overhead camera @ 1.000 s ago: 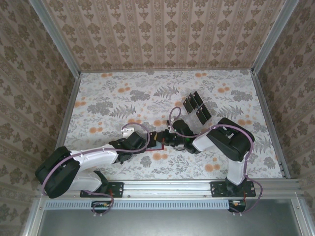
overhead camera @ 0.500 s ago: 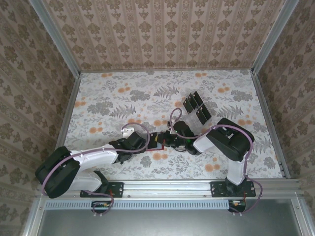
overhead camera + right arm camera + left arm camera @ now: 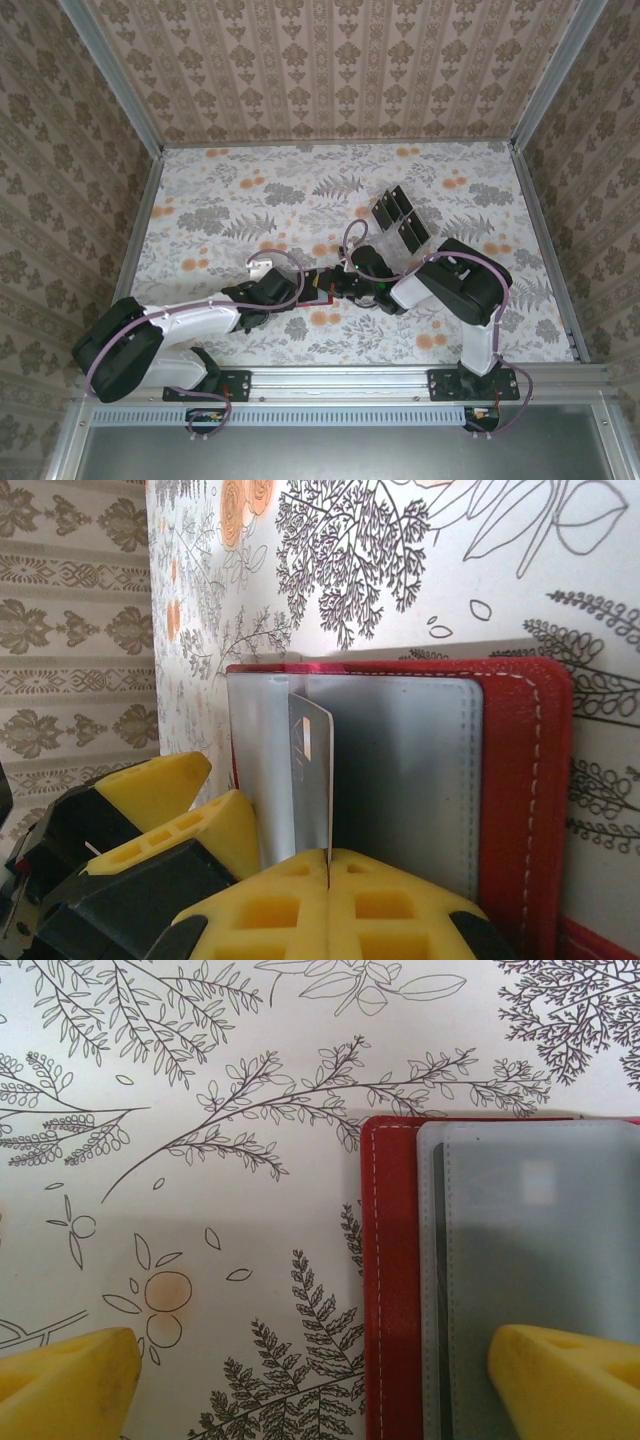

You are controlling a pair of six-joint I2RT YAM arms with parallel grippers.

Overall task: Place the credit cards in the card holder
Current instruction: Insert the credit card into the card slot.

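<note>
Right tool (image 3: 328, 868) is gripping a thin rectangular plastic credit card (image 3: 310, 770) edge-on at the greyish pocket (image 3: 400, 770) of the open red leather-like card holder (image 3: 520, 780) lying on the floral table (image 3: 220, 200), and the wide-open left tool (image 3: 320, 1390) is straddling its edge, so I judge the card should be leaning flatter and sliding in slowly.

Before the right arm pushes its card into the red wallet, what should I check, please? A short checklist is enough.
1. Right gripper shut on the credit card: ok.
2. Card holder lying open, grey pocket facing up: ok.
3. Left gripper open, one finger over the pocket: ok.
4. That finger really pressing the holder down: cannot tell.
5. Card edge lined up with the pocket's opening: cannot tell.
</note>
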